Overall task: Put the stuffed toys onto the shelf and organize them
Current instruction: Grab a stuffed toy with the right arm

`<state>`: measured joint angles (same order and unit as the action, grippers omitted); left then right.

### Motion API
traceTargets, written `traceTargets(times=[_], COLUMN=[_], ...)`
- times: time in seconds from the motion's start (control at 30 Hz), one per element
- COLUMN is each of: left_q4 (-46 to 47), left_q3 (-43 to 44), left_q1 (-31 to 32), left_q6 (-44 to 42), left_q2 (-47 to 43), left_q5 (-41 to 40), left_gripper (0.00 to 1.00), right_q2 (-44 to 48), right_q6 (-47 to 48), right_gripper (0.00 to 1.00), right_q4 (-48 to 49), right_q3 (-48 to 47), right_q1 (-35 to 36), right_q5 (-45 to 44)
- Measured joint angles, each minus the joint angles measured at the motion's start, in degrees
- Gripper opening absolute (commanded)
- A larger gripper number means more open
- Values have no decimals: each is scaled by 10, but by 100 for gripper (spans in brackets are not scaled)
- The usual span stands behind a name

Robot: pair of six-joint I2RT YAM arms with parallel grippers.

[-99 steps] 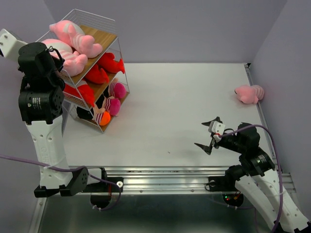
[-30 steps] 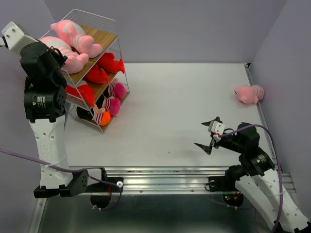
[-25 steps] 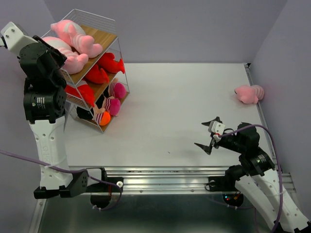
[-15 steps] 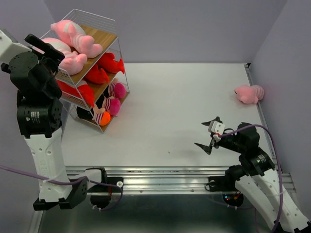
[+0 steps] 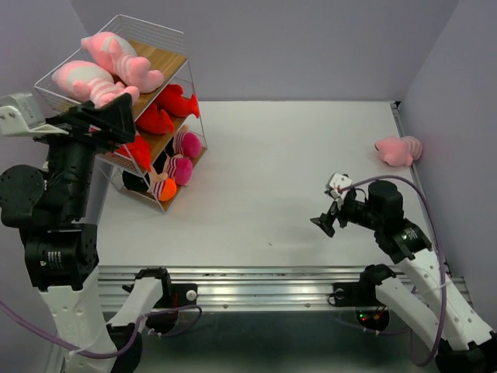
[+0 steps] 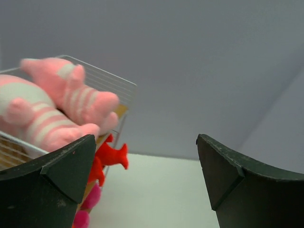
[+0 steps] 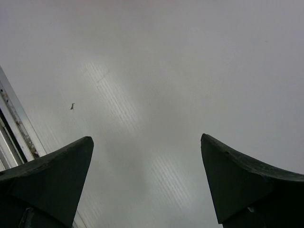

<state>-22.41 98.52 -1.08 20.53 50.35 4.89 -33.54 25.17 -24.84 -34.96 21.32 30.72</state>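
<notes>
One pink toy (image 5: 398,150) lies left-right

Stuffed toys (image 5: 124,66) crowd the shelf (image 5: 167,58); one pink toy (image 5: 397,150) lies apart.

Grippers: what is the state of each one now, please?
Left gripper: open, holding nothing.
Right gripper: open, holding nothing.

The shelf (image 5: 167,56) stands at the far left corner of the tabletop (image 5: 287,155). Two stuffed toys (image 5: 120,58) lie side by side on its top tier, with middle-tier toys (image 5: 175,101) beneath and bottom-tier toys (image 5: 185,144) lowest. A lone toy (image 5: 398,150) lies well right of the shelf, at the tabletop's right edge.
</notes>
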Motion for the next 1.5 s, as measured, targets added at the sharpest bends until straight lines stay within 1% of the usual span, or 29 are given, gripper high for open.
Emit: traceTargets(times=[0.1,0.23,0.3,0.37,0.43,0.5,0.6,0.7,0.77,0.93,1.1,1.2,1.37,1.47,1.5], left_q4=[25,43,43,52,53,54,58,61,63,73,75,76,111,132,139], left_q3=[-48,-115,-140,-167,-187,-206,-228,-255,-276,-327,-360,-374,-416,-452,-466], left_q1=[18,54,69,98,121,168,238,299,334,427,522,575,630,654,661], left_q6=[10,25,31,36,38,38,37,35,35,39,42,47,60,69,72], left_q2=[-16,-28,-29,-31,-34,-37,-38,-45,-46,-44,-21,0,16,16,15], left_q5=[106,189,217,230,229,226,205,172,145,82,-8,-62,-115,-142,-152], left_gripper=[99,99,99,99,99,99,99,99,99,99,99,99,99,99,99], right_q2=[-74,-186,-217,-250,-278,-303,-334,-367,-393,-462,-555,-634,-741,-784,-794], right_q6=[-23,-68,-86,-106,-118,-120,-106,-59,-12,62,133,162,189,202,205], right_gripper=[100,100,100,100,100,100,100,100,100,100,100,100,100,100,97], right_q4=[-28,-61,-65,-76,-82,-96,-108,-125,-137,-138,-99,-77,-20,20,34], right_q3=[-60,-180,-216,-249,-272,-291,-307,-323,-341,-394,-421,-446,-477,-482,-483], right_q1=[0,-11,-23,-50,-90,-131,-177,-208,-227,-276,-313,-322,-321,-321,-321], right_q5=[-45,-109,-128,-145,-155,-167,-189,-222,-244,-275,-315,-336,-373,-404,-414])
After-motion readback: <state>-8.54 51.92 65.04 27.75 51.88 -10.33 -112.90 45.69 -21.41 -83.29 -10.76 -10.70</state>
